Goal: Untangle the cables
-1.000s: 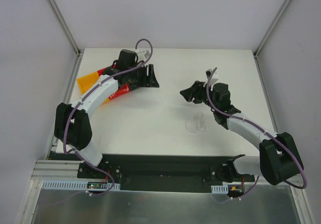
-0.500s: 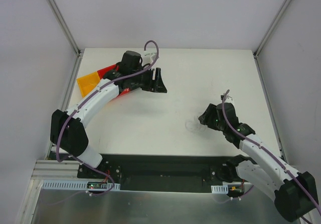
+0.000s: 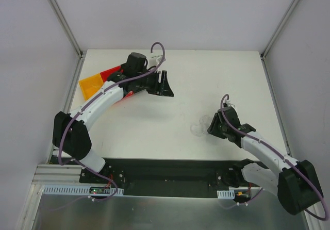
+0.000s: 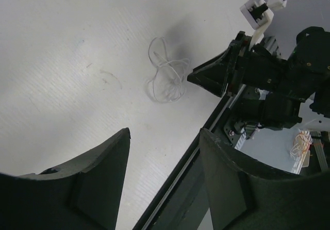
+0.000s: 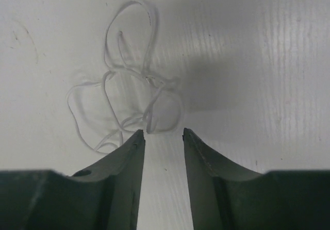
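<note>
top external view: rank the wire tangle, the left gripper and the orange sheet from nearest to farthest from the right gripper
1. wire tangle: just off the open jaws of the right gripper, on its left.
2. left gripper: farther back and to the left, near the middle.
3. orange sheet: at the far left side, farthest by a clear margin.

A: What do I work over?
B: A white table (image 3: 154, 121), finely ribbed up close, with a few faint scuffs (image 5: 23, 36)
A: And around me?
B: Plain pale grey all round: a left wall (image 3: 31, 60), a back wall (image 3: 170, 13), a right wall (image 3: 309, 75). Aluminium posts (image 3: 62, 18) slant up from the two far corners
A: Nearer me?
B: A black rail (image 3: 165, 176) along the table's near edge, then a dull metal sheet (image 3: 154, 212)
A: The light?
B: Soft and even; I see only a blurred grey shadow (image 5: 206, 85) on the white
</note>
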